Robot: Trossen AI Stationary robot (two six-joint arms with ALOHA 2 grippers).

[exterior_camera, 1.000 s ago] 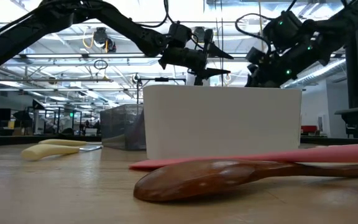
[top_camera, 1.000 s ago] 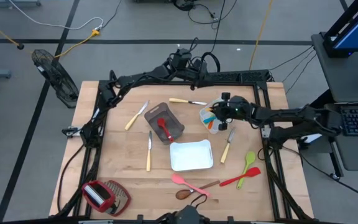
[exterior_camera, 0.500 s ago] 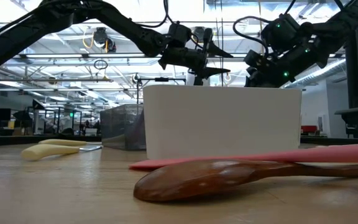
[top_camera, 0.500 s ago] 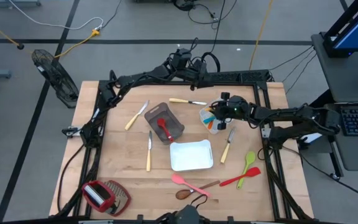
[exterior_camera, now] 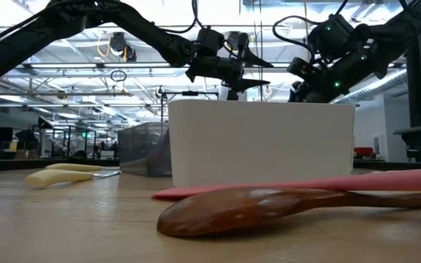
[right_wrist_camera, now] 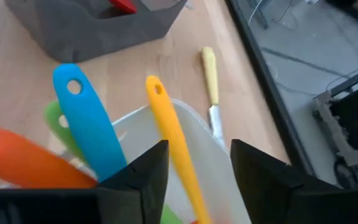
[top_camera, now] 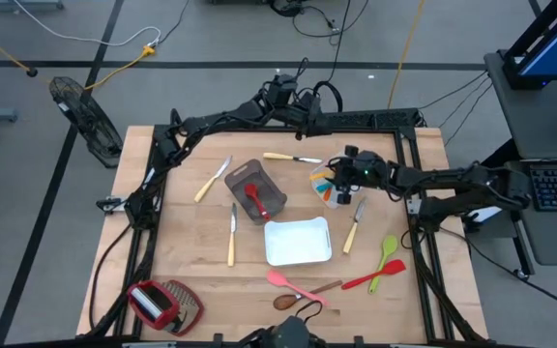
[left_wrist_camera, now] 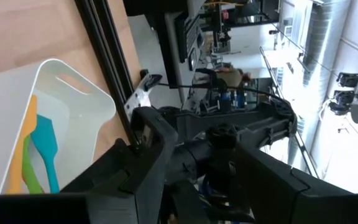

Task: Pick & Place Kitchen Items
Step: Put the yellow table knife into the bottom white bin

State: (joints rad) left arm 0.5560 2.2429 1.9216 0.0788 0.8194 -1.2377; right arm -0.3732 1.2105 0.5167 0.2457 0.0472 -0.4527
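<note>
The right pincer (top_camera: 341,174) is held over the small white tray (top_camera: 323,189) at the right of the surface (top_camera: 191,242); its fingers are seen apart in the right wrist view, with nothing clamped between them. In that tray a blue utensil (right_wrist_camera: 82,121), a yellow utensil (right_wrist_camera: 174,142), an orange utensil (right_wrist_camera: 23,162) and a green utensil (right_wrist_camera: 61,127) are leaned. The left pincer (top_camera: 307,121) is parked at the far edge, fingers apart and empty. A red spoon (top_camera: 255,200) is lying in the grey bin (top_camera: 274,198). A pale-handled knife (top_camera: 353,227) is left beside the larger white tray (top_camera: 296,242).
</note>
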